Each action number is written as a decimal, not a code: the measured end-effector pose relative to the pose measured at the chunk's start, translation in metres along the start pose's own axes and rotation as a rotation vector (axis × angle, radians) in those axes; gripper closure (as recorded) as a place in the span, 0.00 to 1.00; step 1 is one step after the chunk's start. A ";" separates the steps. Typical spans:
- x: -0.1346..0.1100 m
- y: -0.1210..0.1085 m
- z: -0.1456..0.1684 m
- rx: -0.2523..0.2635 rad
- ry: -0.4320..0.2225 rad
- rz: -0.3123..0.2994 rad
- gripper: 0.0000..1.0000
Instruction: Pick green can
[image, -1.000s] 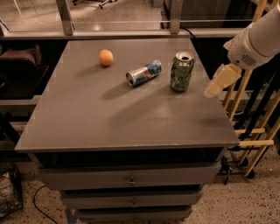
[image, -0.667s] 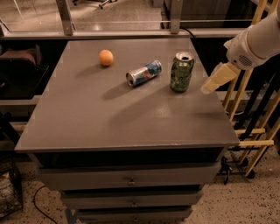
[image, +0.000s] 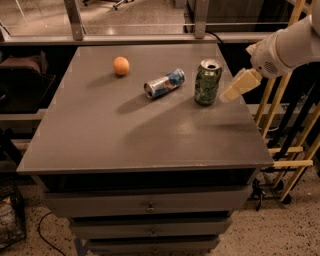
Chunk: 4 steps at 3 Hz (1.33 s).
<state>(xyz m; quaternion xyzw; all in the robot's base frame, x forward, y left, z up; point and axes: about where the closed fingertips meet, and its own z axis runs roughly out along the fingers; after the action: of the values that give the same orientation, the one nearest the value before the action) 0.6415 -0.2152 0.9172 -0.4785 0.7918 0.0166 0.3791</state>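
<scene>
Upright on the grey table (image: 125, 135), toward its right rear: green can (image: 207, 82), silver top with pull tab facing up; just left of it, lying on its side: blue-and-silver can (image: 164, 83); further left, well apart: small orange round object (image: 121, 65); just right of the green can, apart from it, over the table's right edge: cream gripper (image: 229, 95), angled down toward the can, on a white arm (image: 285, 47) reaching in from the right; gripper wide open; drawers (image: 150, 205) beneath the tabletop.
</scene>
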 end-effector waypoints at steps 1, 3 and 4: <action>-0.018 0.011 0.003 -0.043 -0.048 -0.026 0.00; -0.030 0.027 0.010 -0.117 -0.062 -0.062 0.00; -0.028 0.029 0.014 -0.140 -0.049 -0.061 0.00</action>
<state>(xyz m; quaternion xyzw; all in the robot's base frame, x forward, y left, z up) 0.6349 -0.1729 0.9149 -0.5273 0.7643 0.0719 0.3642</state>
